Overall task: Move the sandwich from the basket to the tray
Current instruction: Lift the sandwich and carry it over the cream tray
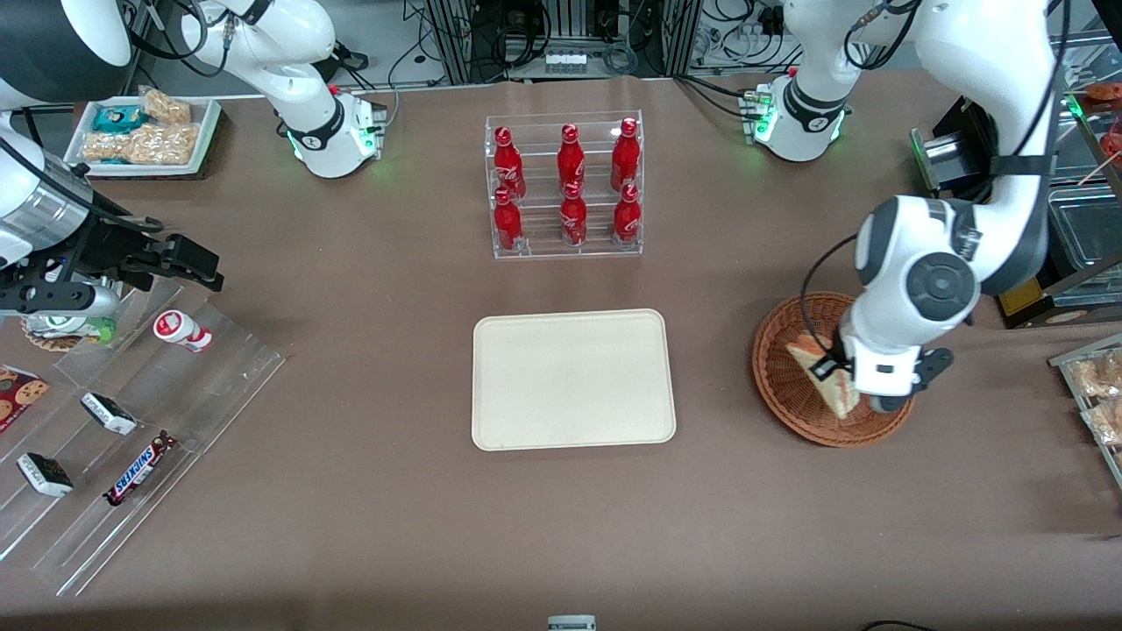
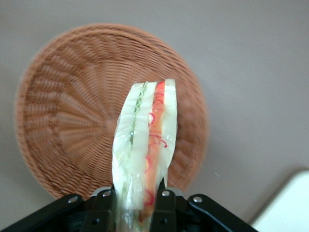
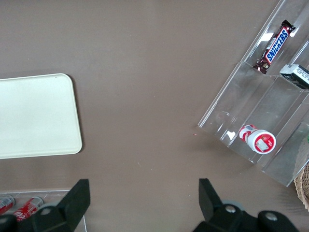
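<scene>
The left gripper [image 2: 133, 203] pinches the wrapped sandwich [image 2: 145, 150] above the wicker basket [image 1: 780, 386], the empty cream tray [image 1: 574, 379] lying sideways toward the parked arm.

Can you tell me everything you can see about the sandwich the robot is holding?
The sandwich is a thin triangular wedge in clear, shiny wrap. It has pale cream bread with a green layer and an orange-red layer inside. The gripper is shut on one end of it, a finger pressing each bread side, so it stands on edge. It hangs above the round, reddish-brown woven basket, lifted clear of the weave. Only the gripper touches it. The cream tray sits beside the basket.
</scene>
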Tool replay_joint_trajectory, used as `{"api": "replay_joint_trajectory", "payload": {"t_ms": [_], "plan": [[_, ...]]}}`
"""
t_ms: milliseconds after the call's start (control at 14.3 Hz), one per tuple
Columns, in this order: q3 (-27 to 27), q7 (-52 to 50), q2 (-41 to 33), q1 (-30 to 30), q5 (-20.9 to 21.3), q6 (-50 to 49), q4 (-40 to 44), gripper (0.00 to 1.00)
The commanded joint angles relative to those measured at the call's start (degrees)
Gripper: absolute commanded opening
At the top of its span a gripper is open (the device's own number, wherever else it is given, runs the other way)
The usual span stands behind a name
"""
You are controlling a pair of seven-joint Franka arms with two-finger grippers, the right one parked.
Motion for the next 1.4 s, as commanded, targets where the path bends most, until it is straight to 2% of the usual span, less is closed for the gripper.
{"api": "replay_joint_trajectory", "payload": {"t_ms": [0,350,560,770,1190,1330], "plan": [[0.4,1.0,5.2,-6.4,0.3,-0.7,6.2,0.08],[0.4,0.2,15.1,-17.0,-2.1,-0.3,18.5,0.08],[0.4,-0.7,19.2,-23.0,-2.0,6.1,21.0,0.08],[0.4,-2.7,21.3,-26.5,-1.7,10.8,21.2,0.08],[0.8,-5.0,25.7,-30.1,-1.3,12.5,24.6,0.1],[1.0,-5.7,26.7,-31.0,-0.9,14.1,24.5,0.13]]}}
